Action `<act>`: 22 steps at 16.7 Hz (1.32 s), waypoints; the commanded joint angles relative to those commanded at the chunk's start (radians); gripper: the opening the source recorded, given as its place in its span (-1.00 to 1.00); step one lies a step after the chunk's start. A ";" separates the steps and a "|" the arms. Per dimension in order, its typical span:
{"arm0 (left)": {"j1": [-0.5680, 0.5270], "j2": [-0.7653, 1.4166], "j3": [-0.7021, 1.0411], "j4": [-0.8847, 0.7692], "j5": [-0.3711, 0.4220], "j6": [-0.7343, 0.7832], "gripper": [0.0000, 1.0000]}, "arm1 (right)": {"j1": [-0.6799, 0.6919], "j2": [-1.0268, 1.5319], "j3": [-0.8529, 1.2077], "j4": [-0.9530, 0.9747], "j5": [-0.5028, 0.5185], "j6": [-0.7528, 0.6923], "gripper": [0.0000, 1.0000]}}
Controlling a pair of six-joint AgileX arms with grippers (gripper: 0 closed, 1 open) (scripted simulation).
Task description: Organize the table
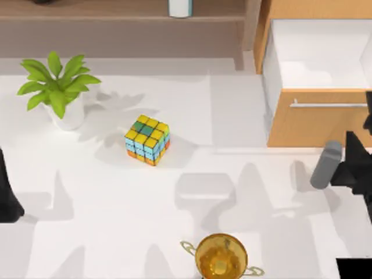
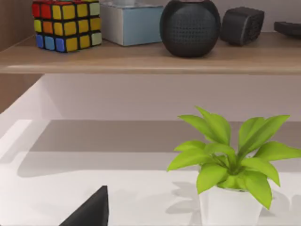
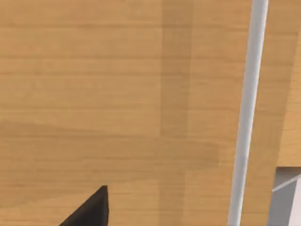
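Observation:
The white table [image 1: 116,232] carries a multicoloured puzzle cube [image 1: 147,140] near its middle, a green plant in a white pot [image 1: 58,87] at the back left and a golden trophy cup [image 1: 221,257] at the front edge. My right gripper [image 1: 350,160] hangs at the right edge, just in front of the light-wood drawer cabinet [image 1: 308,125], whose drawer [image 1: 317,55] stands pulled out. In the right wrist view the wooden drawer front [image 3: 117,94] and its metal handle [image 3: 247,108] are very close. My left arm [image 1: 7,195] rests at the left edge.
A brown shelf [image 2: 141,56] at the back holds a second colourful cube [image 2: 66,26], a pale blue box [image 2: 131,23], a round black speaker [image 2: 189,28] and a smaller dark device [image 2: 242,26]. A grey cylinder [image 1: 325,164] sits beside the right gripper.

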 joint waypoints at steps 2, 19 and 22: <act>0.000 0.000 0.000 0.000 0.000 0.000 1.00 | -0.008 0.000 0.014 -0.008 -0.003 -0.001 1.00; 0.000 0.000 0.000 0.000 0.000 0.000 1.00 | -0.043 0.012 0.095 -0.074 -0.037 -0.001 -0.21; 0.000 0.000 0.000 0.000 0.000 0.000 1.00 | -0.043 0.012 0.095 -0.074 -0.037 -0.001 -0.66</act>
